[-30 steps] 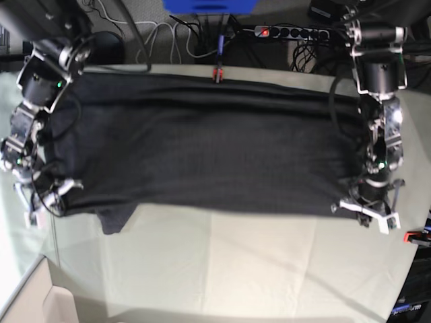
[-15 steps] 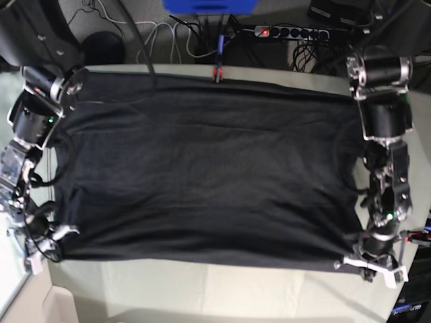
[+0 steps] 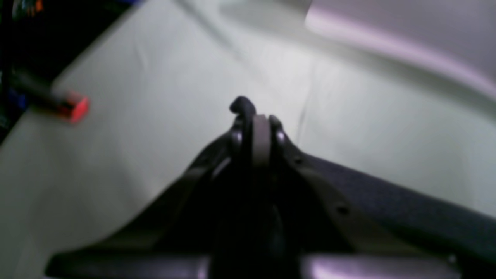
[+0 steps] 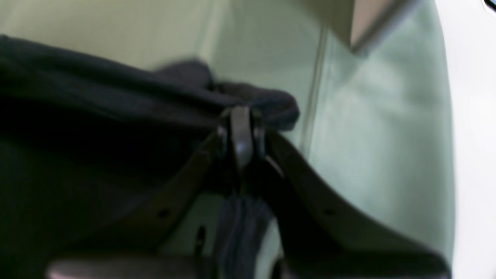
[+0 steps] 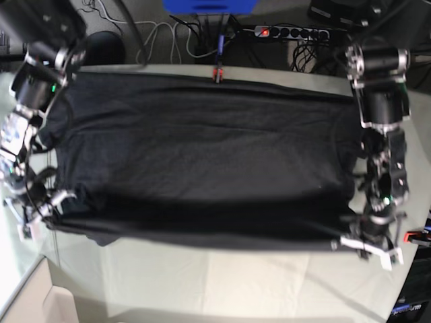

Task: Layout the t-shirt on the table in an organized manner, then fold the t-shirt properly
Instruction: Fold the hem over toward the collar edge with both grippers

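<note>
The charcoal-black t-shirt (image 5: 202, 155) lies spread wide across the table (image 5: 222, 282), plain side up; no print shows. A shallow ridge runs along it near its front edge. My left gripper (image 5: 367, 245) is shut on the shirt's front right corner; in the left wrist view its fingertips (image 3: 255, 116) pinch dark fabric (image 3: 387, 201) just above the pale cloth (image 3: 155, 116). My right gripper (image 5: 40, 219) is shut on the front left corner; in the right wrist view the gripper (image 4: 241, 116) clamps bunched fabric (image 4: 97, 100) close to the table's edge (image 4: 368, 135).
A red clamp (image 5: 217, 73) sits at the table's back edge and another (image 5: 412, 237) at the right edge, also in the left wrist view (image 3: 75, 108). A power strip (image 5: 289, 31) and cables lie behind the table. A pale box (image 5: 40, 303) stands at the front left.
Both grippers pulled the shirt's front edge toward the front of the table, spreading it, then moved back a little. A ridge has formed near the front edge.
</note>
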Robot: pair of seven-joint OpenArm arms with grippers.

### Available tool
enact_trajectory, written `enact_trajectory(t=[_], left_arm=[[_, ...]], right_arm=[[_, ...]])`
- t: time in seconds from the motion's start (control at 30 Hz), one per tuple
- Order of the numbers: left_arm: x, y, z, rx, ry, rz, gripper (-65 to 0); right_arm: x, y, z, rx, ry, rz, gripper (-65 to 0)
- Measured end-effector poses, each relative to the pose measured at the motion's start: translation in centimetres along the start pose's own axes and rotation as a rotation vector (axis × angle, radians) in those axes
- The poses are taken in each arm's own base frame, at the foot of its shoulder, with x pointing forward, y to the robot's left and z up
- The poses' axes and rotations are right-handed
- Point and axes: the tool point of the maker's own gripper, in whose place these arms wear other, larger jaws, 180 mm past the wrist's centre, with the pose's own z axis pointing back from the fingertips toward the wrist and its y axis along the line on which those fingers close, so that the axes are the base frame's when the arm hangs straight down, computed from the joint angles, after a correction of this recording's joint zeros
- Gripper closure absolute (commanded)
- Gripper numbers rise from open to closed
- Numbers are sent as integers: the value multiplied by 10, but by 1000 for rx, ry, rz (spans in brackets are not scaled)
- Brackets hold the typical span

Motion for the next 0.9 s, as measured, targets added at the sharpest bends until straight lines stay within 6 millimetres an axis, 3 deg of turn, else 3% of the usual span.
enact_trajectory(t=[0.1,0.2,0.3,0.43,0.53,0.63,0.77,0.9], left_arm=[[-7,3,13,-2,-9,-19,0],[-7,2,31,-14,-47,-43,0],[-30,6,48,-16,-12,-64,0],[-64,13,68,-12,47,-79,0],[-85,19,83,-7,84,-91,0],[-98,29,97,3,111,-89,0],[-92,57,109,79,81,-49,0],[-100,64,115,93,100,-48,0]], right_arm=[[-2,2,18,0,-52,-17,0],[-21,7,33,15,-45,-28,0],[-59,12,48,24,27,-40,0],[-94,21,69,49,64,-74,0],[-108,27,83,55,35,-123,0],[-124,16,97,21,49,-143,0],[-132,11,108,9,45,-180,0],[-143,8,116,-2,65,-189,0]])
